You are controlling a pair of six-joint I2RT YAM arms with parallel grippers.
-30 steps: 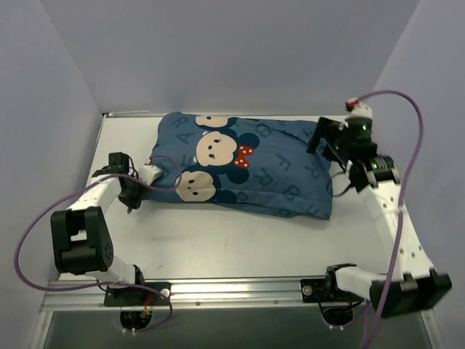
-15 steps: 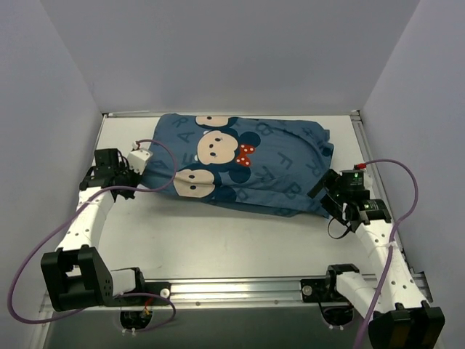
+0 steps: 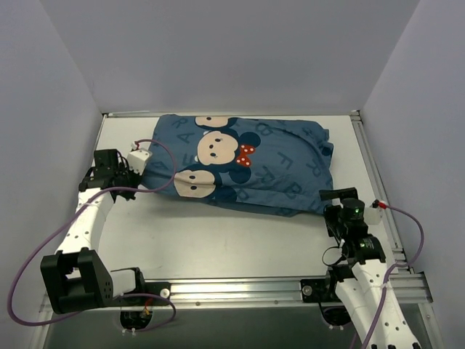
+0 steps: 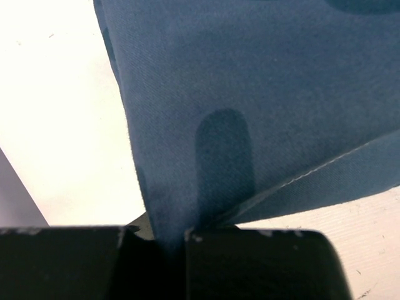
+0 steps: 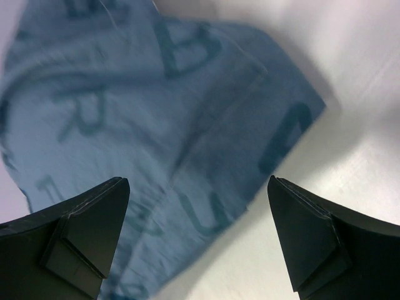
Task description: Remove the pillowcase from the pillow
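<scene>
The pillowcase (image 3: 247,163) is blue cloth printed with darker blue letters and mouse faces, one wearing a red bow. It lies puffed up across the far middle, long side running left to right, its near edge slanting nearer toward the right. The right end is wrinkled. The pillow is hidden inside.
</scene>
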